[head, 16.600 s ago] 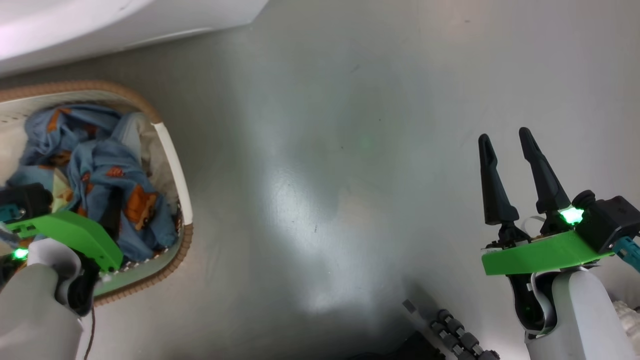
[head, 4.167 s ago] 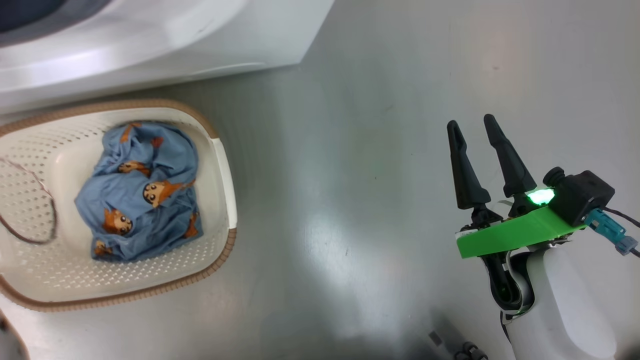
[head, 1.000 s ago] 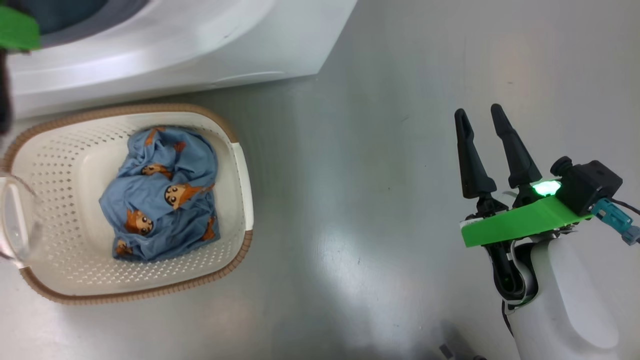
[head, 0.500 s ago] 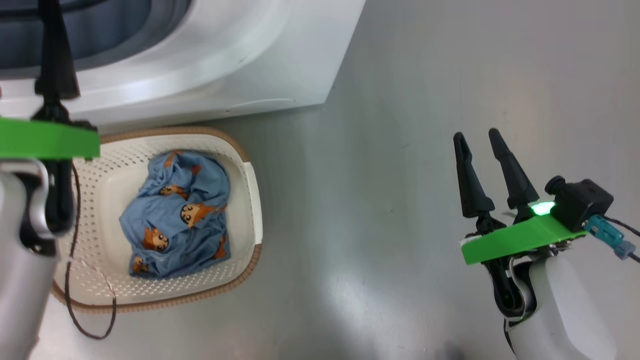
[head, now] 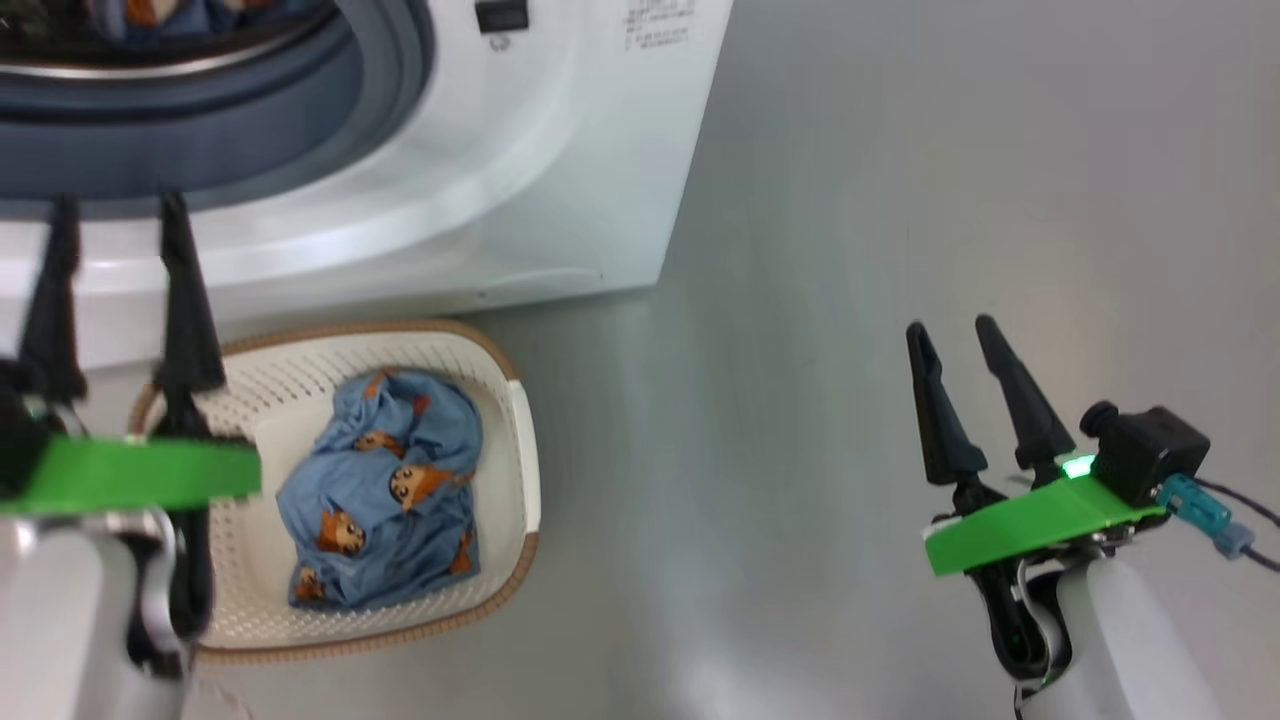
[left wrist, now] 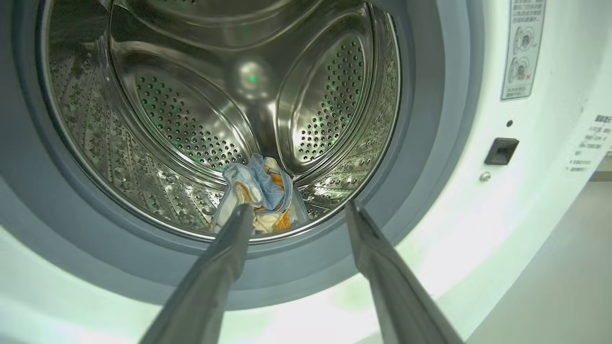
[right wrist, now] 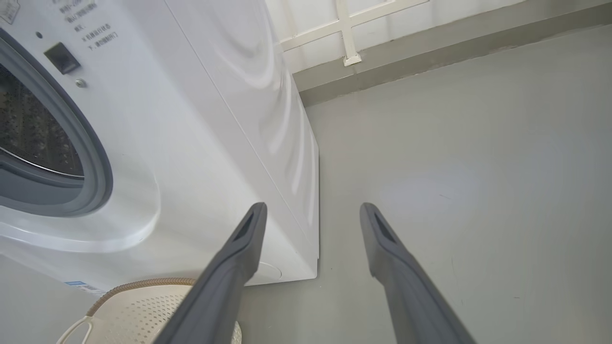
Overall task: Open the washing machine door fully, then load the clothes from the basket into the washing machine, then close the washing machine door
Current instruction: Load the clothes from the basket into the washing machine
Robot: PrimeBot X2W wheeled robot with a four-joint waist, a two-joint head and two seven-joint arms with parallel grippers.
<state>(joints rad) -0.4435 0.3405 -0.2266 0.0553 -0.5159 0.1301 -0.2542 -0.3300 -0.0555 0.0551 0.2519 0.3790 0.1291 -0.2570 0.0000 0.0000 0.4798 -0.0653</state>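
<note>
One bundle of clothes (head: pixel 385 490) lies in the basket (head: pixel 520 440) on the floor (head: pixel 850 200) by the washing machine (head: pixel 560 150), just down and right of the left tool (head: pixel 120 210), which is spread, empty and much nearer than the spread right tool (head: pixel 950 328).
</note>
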